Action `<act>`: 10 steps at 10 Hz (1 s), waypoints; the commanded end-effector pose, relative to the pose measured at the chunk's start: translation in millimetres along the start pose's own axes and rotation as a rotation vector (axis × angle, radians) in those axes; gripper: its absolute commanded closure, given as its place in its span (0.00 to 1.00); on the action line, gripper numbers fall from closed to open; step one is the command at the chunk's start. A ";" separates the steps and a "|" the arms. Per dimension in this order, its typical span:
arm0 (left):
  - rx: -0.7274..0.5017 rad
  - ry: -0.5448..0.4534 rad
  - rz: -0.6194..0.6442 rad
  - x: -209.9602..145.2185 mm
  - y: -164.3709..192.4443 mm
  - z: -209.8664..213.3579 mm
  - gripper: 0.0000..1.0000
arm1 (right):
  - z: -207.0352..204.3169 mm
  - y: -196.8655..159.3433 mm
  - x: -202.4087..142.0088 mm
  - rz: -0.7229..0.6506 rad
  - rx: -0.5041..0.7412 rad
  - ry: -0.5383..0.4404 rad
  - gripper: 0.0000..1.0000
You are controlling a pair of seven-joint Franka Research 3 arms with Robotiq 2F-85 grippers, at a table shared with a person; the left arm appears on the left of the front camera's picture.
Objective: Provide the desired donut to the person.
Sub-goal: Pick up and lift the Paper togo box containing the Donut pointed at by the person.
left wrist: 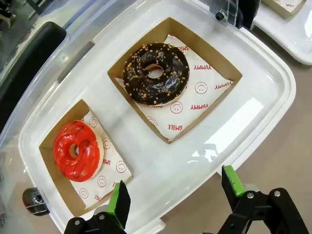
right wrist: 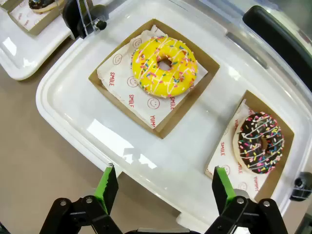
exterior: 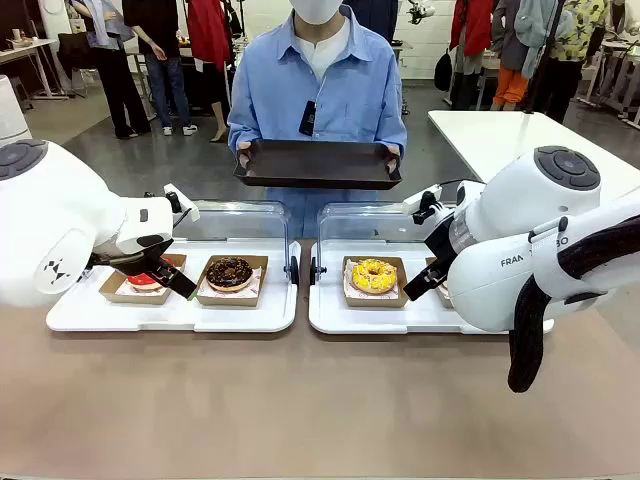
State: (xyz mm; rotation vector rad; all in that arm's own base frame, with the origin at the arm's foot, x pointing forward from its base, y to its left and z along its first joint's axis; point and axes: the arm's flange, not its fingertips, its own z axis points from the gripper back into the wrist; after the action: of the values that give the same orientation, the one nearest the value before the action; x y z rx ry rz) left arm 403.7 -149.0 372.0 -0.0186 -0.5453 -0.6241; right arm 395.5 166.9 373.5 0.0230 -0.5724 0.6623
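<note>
Donut (right wrist: 165, 66), yellow, beyond right claw (right wrist: 165, 170)

Robotics lab, open hall. Evidence: two white robot arms (exterior: 60, 220) at a brown table (exterior: 300, 410), white worktables (exterior: 510, 140) behind, grey polished floor (exterior: 130, 160), bystanders (exterior: 160, 40) at far benches (exterior: 25, 48).

Far side: person (exterior: 318, 95) holds a black tray (exterior: 318, 163) level in both hands. On the table (exterior: 300, 400), two white trays sit side by side with clear lids up. The left tray (exterior: 90, 318) carries a red donut (exterior: 143, 281) and a chocolate donut (exterior: 230, 273), each in a cardboard box. The right tray (exterior: 360, 318) carries a boxed yellow donut (exterior: 374, 275). The left gripper (exterior: 170, 275) is over the left tray's front edge and the right gripper (exterior: 424, 281) just right of the yellow donut.
</note>
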 end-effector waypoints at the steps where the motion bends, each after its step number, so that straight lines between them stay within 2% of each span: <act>1: 0.000 0.000 0.000 -0.1 -0.1 0.0 0.00 | 0.0 0.0 0.0 0.000 0.000 0.000 0.00; 10: 0.000 0.000 0.000 -0.1 -0.1 0.0 0.00 | 0.0 0.0 0.0 0.000 0.000 0.000 0.00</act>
State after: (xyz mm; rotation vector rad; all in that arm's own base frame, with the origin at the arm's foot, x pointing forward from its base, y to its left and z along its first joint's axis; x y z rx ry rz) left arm 403.7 -149.1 372.0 -0.0186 -0.5453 -0.6242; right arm 395.5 166.8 373.5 0.0228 -0.5724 0.6620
